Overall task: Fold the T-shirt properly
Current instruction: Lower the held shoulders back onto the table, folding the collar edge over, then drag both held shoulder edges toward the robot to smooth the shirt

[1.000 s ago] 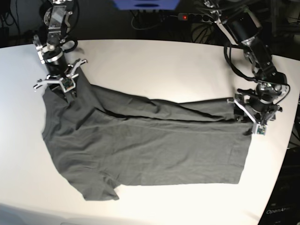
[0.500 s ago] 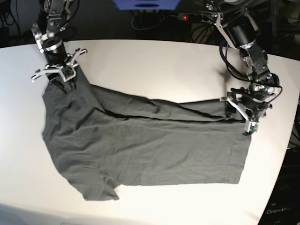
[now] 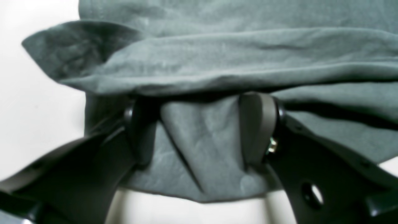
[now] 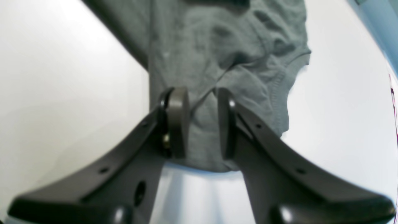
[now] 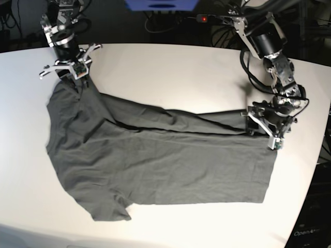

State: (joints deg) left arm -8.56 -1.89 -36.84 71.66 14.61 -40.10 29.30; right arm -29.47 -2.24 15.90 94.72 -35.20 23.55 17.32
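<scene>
The dark grey T-shirt (image 5: 155, 160) lies spread and wrinkled on the white table, collar end at the left. My right gripper (image 5: 77, 78) is at the shirt's far-left corner and is part shut and empty, above the cloth. In the right wrist view, the gripper (image 4: 203, 121) has its pads close together with the T-shirt (image 4: 224, 46) lying below them, a stitched hem beside them. My left gripper (image 5: 260, 130) sits at the shirt's far-right hem corner. In the left wrist view, this gripper (image 3: 200, 124) stands open, its fingers wide apart astride a loose ridge of the T-shirt (image 3: 217, 62).
The white table (image 5: 170, 72) curves away at the right edge (image 5: 313, 170), close to my left arm. Behind the table lie a power strip with a red light (image 5: 204, 19), cables and a blue object (image 5: 161, 4).
My right gripper has moved toward the table's back. My left gripper has shifted left, further over the hem corner, jaws still wide.
</scene>
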